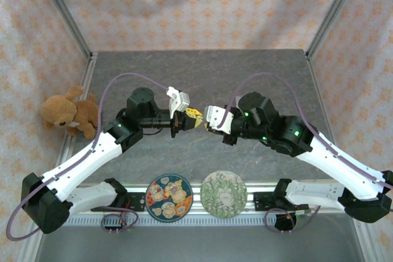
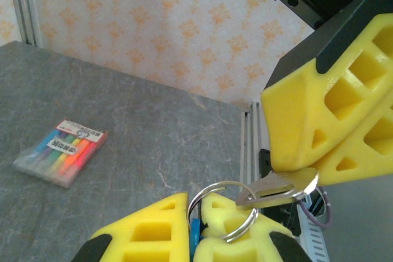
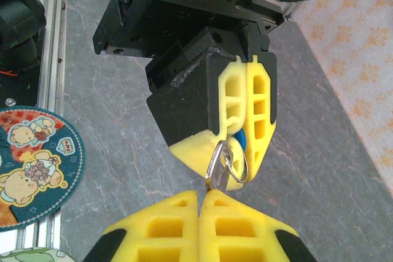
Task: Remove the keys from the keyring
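A silver keyring [image 2: 224, 210] stands between the fingers of my left gripper [image 2: 195, 213], which is shut on it, with a blue piece [image 2: 195, 237] pinched in beside it. A silver key [image 2: 276, 188] is threaded on the ring and points right. My right gripper [image 2: 296, 173] is shut on the key's blade. In the right wrist view my right gripper [image 3: 201, 196] grips the key [image 3: 218, 173] just below the left gripper [image 3: 242, 151]. From above, the left gripper [image 1: 194, 115] and the right gripper [image 1: 206, 122] meet tip to tip over the table's middle.
A brown teddy bear [image 1: 69, 111] lies at the table's left edge. Two round coasters [image 1: 169, 196] [image 1: 223, 194] sit at the near edge between the arm bases. A pack of highlighters [image 2: 60, 152] lies on the grey tabletop.
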### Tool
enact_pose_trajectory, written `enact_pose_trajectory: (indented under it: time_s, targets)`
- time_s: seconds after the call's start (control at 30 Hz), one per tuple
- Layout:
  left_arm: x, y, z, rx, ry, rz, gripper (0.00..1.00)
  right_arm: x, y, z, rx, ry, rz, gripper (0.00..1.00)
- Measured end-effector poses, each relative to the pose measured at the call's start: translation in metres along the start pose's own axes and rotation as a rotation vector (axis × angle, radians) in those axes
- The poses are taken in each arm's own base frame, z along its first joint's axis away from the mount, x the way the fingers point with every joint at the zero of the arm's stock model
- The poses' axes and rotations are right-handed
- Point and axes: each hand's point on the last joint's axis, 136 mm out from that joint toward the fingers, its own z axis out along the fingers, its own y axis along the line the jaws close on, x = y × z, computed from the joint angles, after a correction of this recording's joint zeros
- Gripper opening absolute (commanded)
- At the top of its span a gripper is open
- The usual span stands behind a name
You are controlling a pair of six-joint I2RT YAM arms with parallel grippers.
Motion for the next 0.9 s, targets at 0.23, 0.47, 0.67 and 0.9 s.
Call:
enact_pose_trajectory:
  time_s: [0.23, 0.47, 0.67, 0.9]
  targets:
    - [0.007, 0.001, -0.001, 0.001, 0.024, -0.005, 0.00, 0.002, 0.002, 0.007, -0.018, 0.023, -0.007, 0.00]
    - [0.008, 0.003, -0.002, -0.004, 0.029, -0.005, 0.00, 0.001, 0.001, 0.011, -0.015, 0.018, -0.007, 0.00]
    - [0.008, 0.007, -0.004, -0.015, 0.028, -0.009, 0.00, 0.001, -0.002, 0.020, 0.001, 0.005, -0.010, 0.00]
    - [0.006, 0.015, -0.009, -0.063, 0.021, -0.009, 0.00, -0.002, -0.010, 0.029, 0.035, 0.006, -0.002, 0.00]
